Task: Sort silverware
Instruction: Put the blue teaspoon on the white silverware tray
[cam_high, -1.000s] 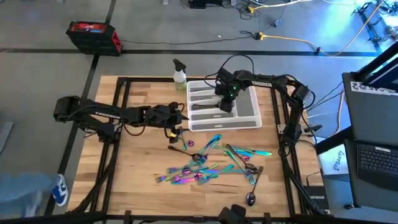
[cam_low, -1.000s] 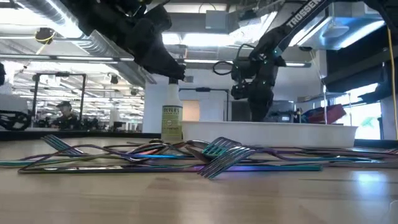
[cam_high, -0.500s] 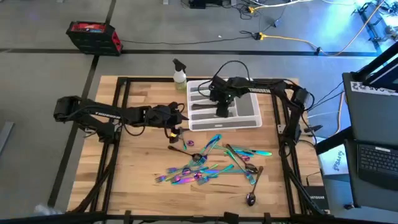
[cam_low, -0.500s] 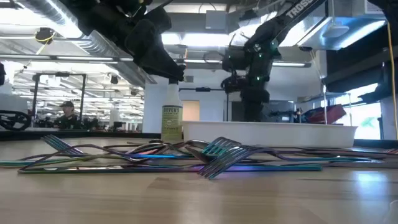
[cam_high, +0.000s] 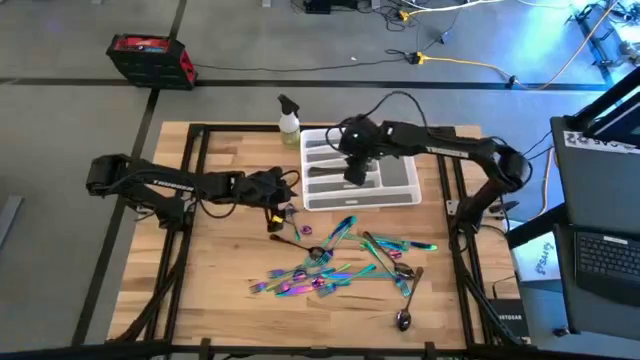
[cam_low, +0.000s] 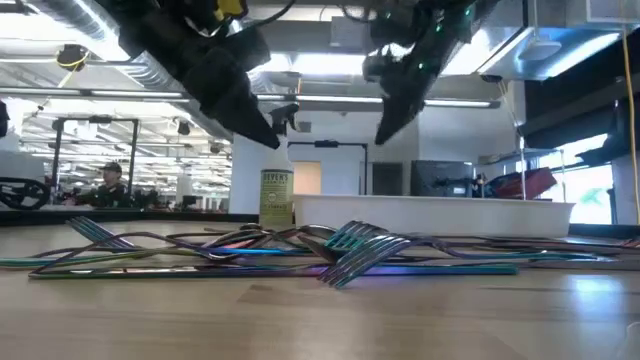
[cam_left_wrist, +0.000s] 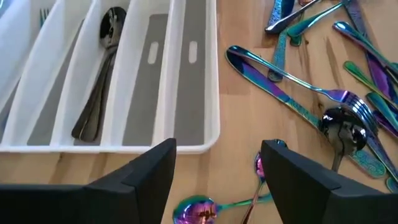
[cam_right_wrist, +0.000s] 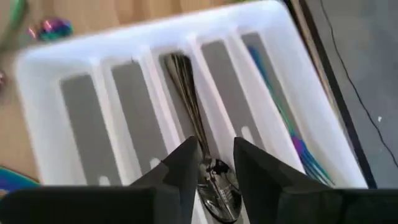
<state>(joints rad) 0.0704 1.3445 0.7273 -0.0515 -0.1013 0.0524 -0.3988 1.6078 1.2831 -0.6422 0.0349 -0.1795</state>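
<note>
The silverware (cam_high: 340, 265) lies in a loose rainbow pile on the wooden table, near the middle. Some pieces lie in the white tray (cam_high: 405, 195): dark spoons (cam_right_wrist: 186, 87) in a middle compartment, rainbow pieces (cam_right_wrist: 280, 99) in an outer one. My right gripper (cam_high: 355, 172) hovers above the tray's middle, slightly open (cam_right_wrist: 216, 155), with nothing between its fingers. My left gripper (cam_high: 277, 208) hangs open (cam_left_wrist: 217, 155) above the table, just off the tray's near left corner. A rainbow spoon (cam_left_wrist: 199, 210) lies on the wood below it.
A spray bottle (cam_high: 289, 120) stands at the tray's far left corner. One dark spoon (cam_high: 403, 320) lies apart near the table's front edge. A few spoons lie left of the pile. Bare wood spreads over the table's left half.
My right gripper has risen out of the tray and tipped, staying above its middle, while that arm's elbow has swung toward the table's right edge. My left gripper has shifted a little toward the near edge.
</note>
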